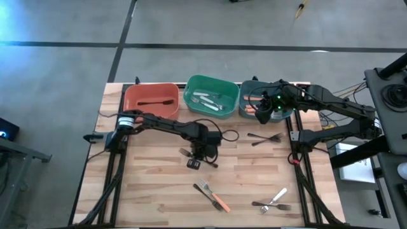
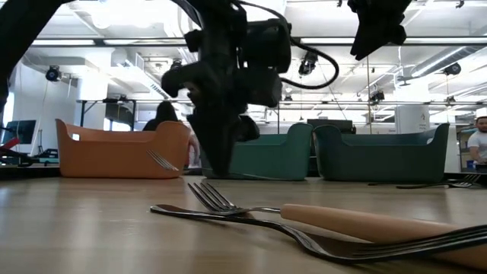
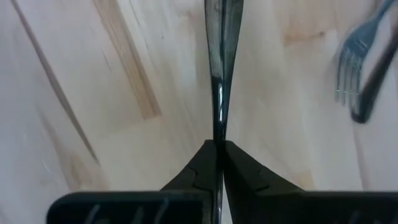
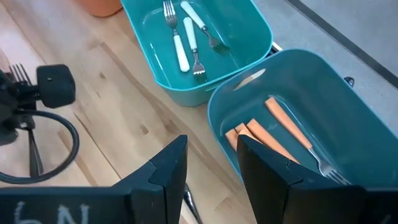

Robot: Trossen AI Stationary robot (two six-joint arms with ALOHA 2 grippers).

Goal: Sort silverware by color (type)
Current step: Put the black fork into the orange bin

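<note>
Now the left gripper (image 1: 194, 163), mid-table, is pinched on a black-handled fork (image 3: 221, 56), so the pick step is on; next likely a lift & carry to the red-orange bin (image 1: 151, 99), which holds a black fork already. Right gripper (image 4: 211, 168) hangs spread, empty, over the teal bin (image 4: 348, 93) w/ orange forks. Held fork's tines are out of frame in the wrist view
</note>
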